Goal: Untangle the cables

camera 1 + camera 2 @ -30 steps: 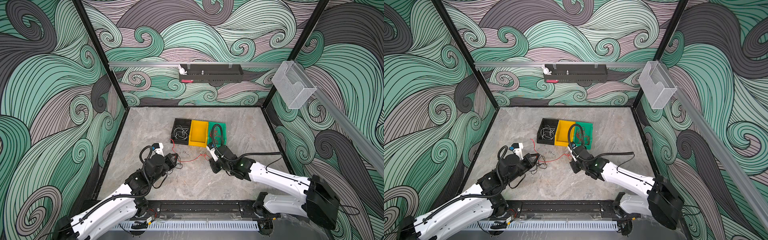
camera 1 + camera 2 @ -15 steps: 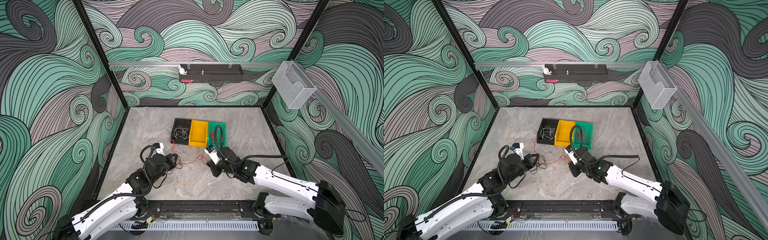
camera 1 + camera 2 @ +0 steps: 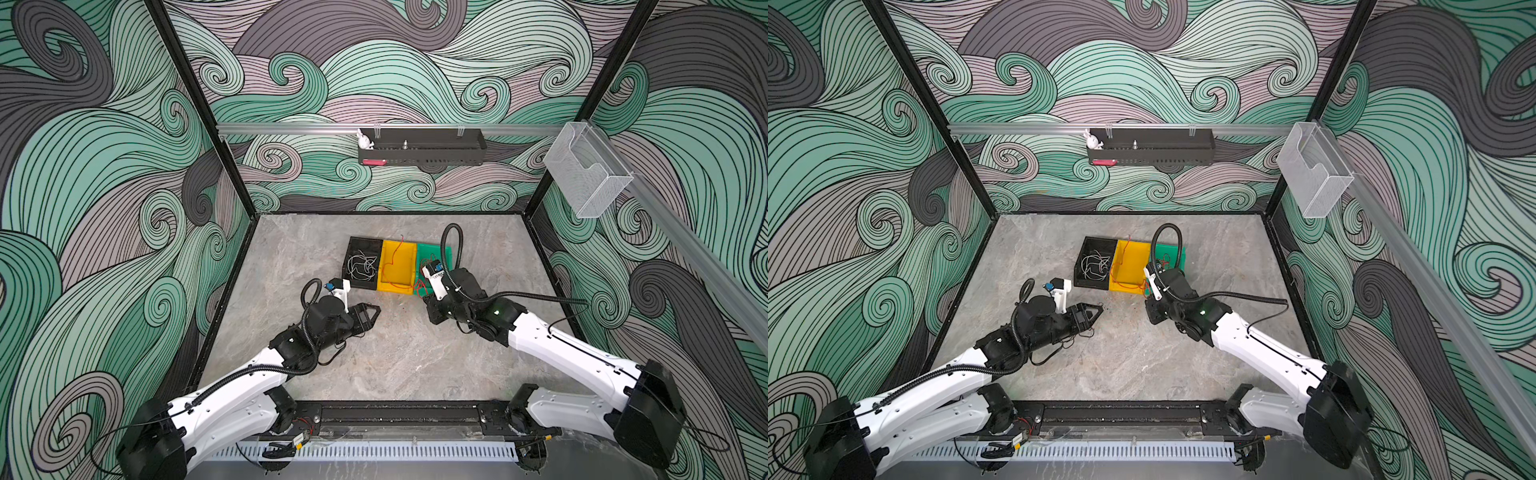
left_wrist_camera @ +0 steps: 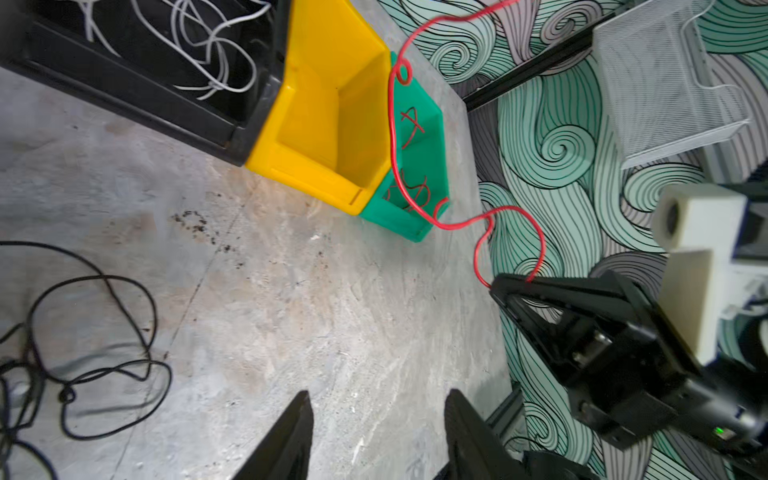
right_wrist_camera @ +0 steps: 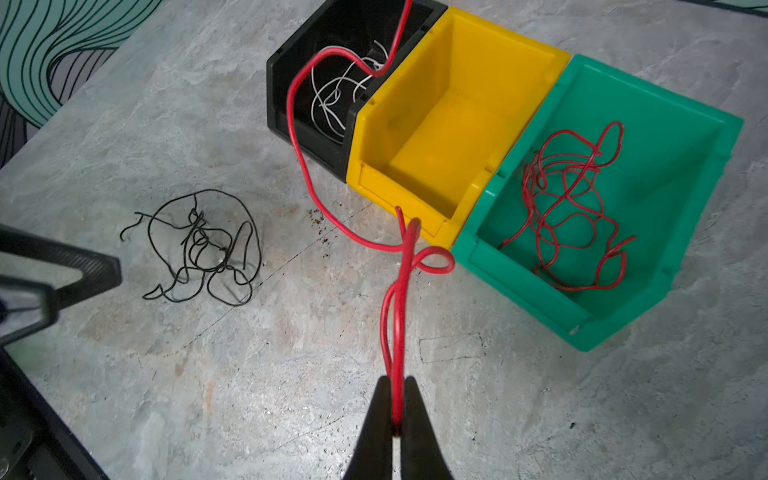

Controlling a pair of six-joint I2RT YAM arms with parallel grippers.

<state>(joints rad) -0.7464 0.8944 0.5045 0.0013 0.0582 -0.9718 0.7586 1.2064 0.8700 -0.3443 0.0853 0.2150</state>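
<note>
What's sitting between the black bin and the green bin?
The yellow bin, side by side against the black bin and the green bin; the right wrist view shows it clearly.

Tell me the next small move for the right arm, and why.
Probably swing the right gripper over the green bin and release: its jaws pinch a red cable that trails across the black bin and yellow bin, while other red cables lie in the green one.
</note>
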